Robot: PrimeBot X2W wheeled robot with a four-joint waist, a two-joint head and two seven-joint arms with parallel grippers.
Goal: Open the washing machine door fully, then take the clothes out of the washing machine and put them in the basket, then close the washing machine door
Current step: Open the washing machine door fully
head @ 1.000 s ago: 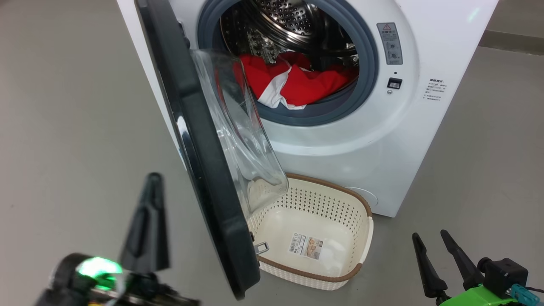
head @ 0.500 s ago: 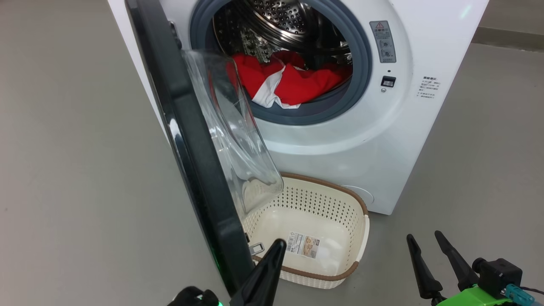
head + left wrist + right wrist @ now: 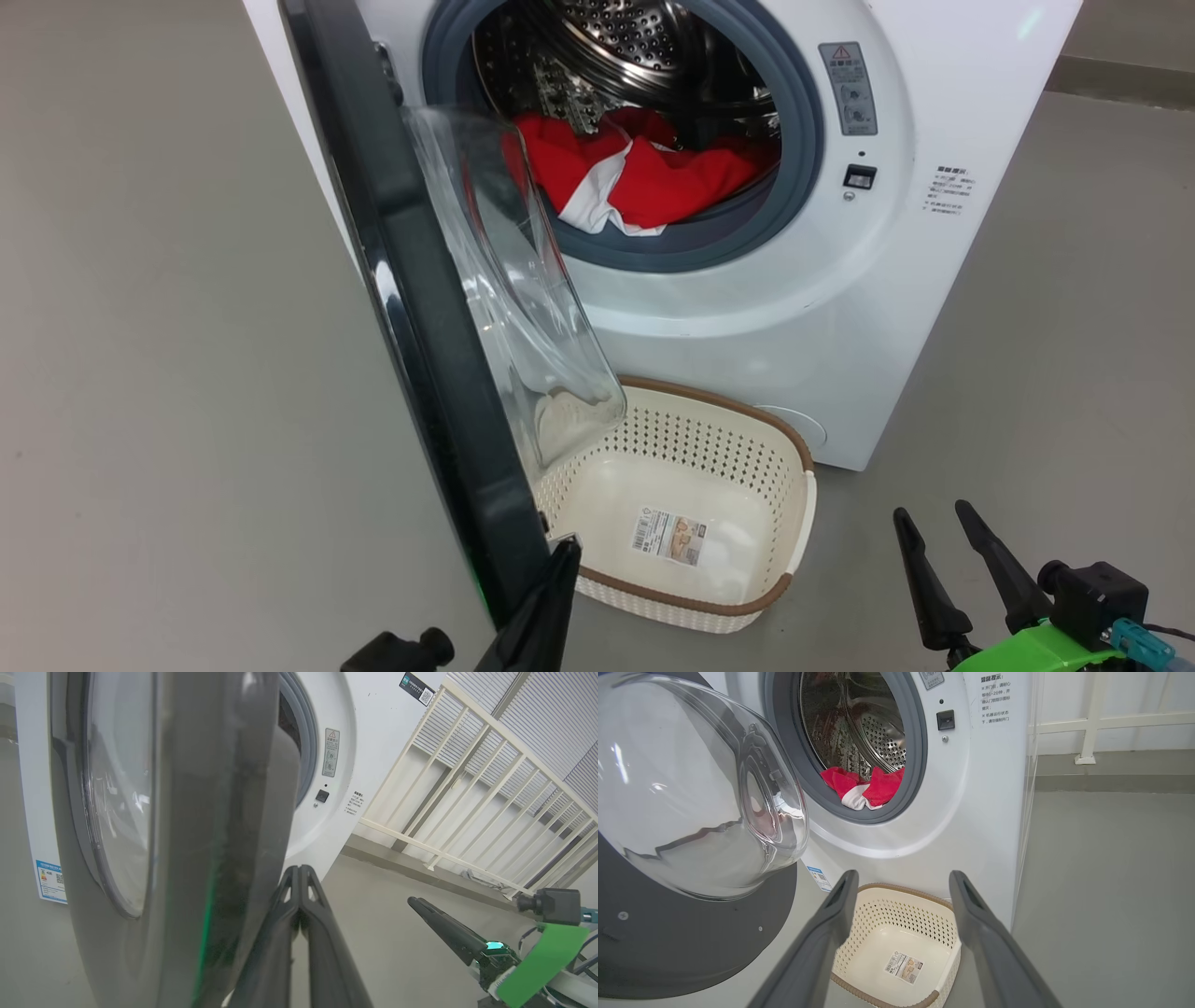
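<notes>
Washing machine [image 3: 794, 308]: white, boxy, with a grey rubber ring and a perforated steel drum. Washing machine door [image 3: 411, 308]: glossy black rim and bulging clear bowl, standing partly open, bowl facing the drum. Basket [image 3: 805, 523]: cream perforated plastic with a brown rim, on the floor before the machine. Clothes [image 3: 672, 182]: soft red fabric with a white panel, heaped at the drum's front lip. Left gripper [image 3: 299, 870]: fingers pressed together, empty, just beside the door's edge. Right gripper [image 3: 929, 518]: fingers spread, empty, aimed toward the basket.

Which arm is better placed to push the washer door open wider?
Left, probably: the left gripper, shut, is right beside the washing machine door; the right gripper, open, is off past the basket.
</notes>
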